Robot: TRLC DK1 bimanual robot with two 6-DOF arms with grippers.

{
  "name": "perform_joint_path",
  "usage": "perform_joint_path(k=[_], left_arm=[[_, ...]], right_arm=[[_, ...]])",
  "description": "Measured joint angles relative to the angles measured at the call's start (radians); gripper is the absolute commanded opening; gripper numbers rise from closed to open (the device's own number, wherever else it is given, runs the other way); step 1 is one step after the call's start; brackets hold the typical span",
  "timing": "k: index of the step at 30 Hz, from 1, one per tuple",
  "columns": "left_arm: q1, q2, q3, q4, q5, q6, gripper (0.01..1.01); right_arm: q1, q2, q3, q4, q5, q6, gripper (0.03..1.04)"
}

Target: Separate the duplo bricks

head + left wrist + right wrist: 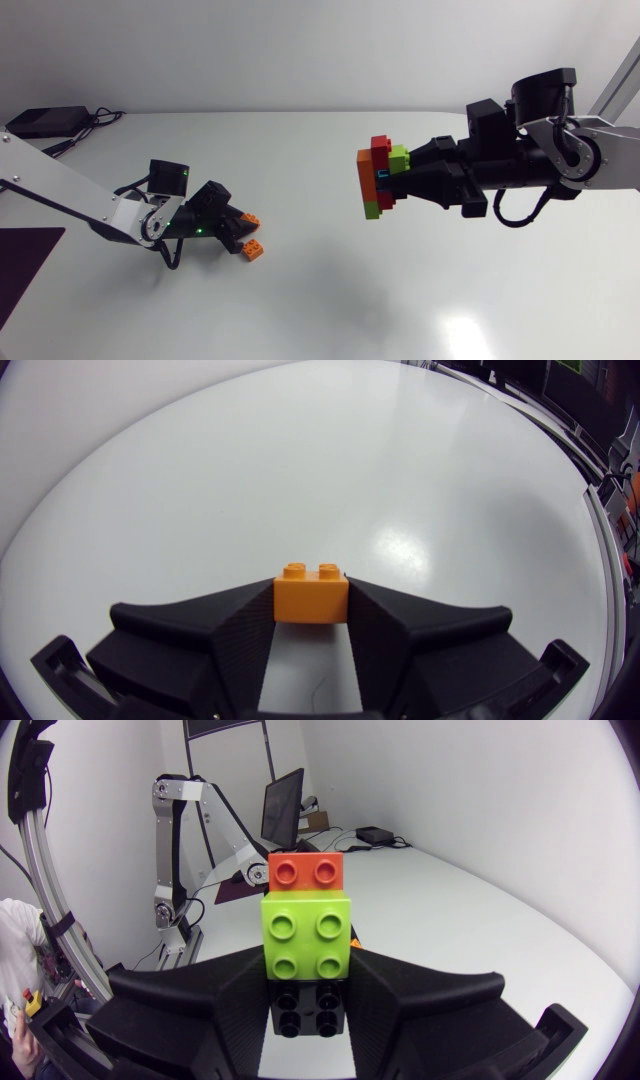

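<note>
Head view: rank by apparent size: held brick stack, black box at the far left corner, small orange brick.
1. brick stack
2. black box: close to the stack in size. The stack is held up nearer the camera, so this pair is unsure.
3. small orange brick: clearly smallest, partly hidden.

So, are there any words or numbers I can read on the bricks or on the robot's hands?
None can be read anywhere.
orange brick, held in the left gripper: plain faces, no print shows.
brick stack, held in the right gripper: any marks on the studs are too small to read.
Both grippers: plain matte black, no labels visible.
</note>
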State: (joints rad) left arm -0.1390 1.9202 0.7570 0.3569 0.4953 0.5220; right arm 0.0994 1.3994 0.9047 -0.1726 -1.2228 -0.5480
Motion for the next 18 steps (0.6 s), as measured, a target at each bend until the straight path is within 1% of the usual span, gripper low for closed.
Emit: perform_joint_path(k=[6,12,13,16,18], left_arm=[[0.002,0.001,-0.006,0.009,0.0,0.0,0.4],[0.03,0.006,-0.021,0.031,0.026,0.002,0.405],[0.035,0.007,-0.022,0.034,0.027,0.004,0.457],[0.042,0.012,-0.029,0.024,0.016,0.005,0.661],[0.053,0.019,-0.047,0.04,0.032,0.014,0.749]], right_arm=[[0.003,0.0,0.0,0.0,0.001,0.0,0.16],[0.013,0.0,0.0,0.0,0.004,0.0,0.16],[0.013,0.0,0.0,0.0,0.004,0.0,0.16],[0.014,0.002,0.0,0.0,0.004,0.0,0.16],[0.018,0.003,0.0,0.004,0.004,0.0,0.16]])
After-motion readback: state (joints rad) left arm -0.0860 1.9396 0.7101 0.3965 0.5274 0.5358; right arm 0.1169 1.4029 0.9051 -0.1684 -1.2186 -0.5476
